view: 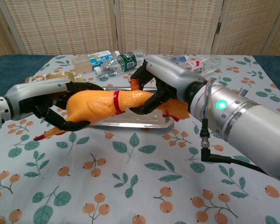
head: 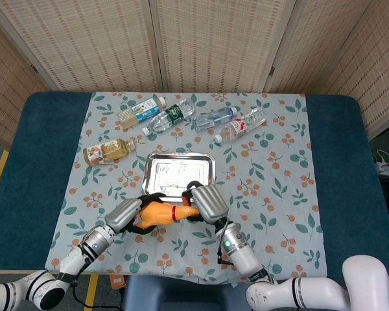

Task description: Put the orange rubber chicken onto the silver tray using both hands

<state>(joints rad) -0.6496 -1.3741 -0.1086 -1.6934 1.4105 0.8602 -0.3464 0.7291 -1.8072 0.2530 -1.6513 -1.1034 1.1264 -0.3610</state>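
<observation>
The orange rubber chicken [view: 102, 105] with a red band round its neck hangs lengthwise in the air just in front of the silver tray [head: 180, 170], seen as chicken [head: 161, 212] from the head. My left hand [view: 46, 102] grips its body from the left. My right hand [view: 161, 86] holds its neck and head end from the right. The tray's near rim [view: 130, 123] shows just behind and below the chicken. From above, the left hand [head: 125, 214] and right hand [head: 207, 203] sit at the tray's near edge.
Several plastic bottles [head: 181, 115] lie behind the tray, and a bottle of yellow drink [head: 106, 151] lies to its left. A floral cloth [head: 272, 162] covers the middle of the blue table [head: 35, 149]. Wicker screens stand behind.
</observation>
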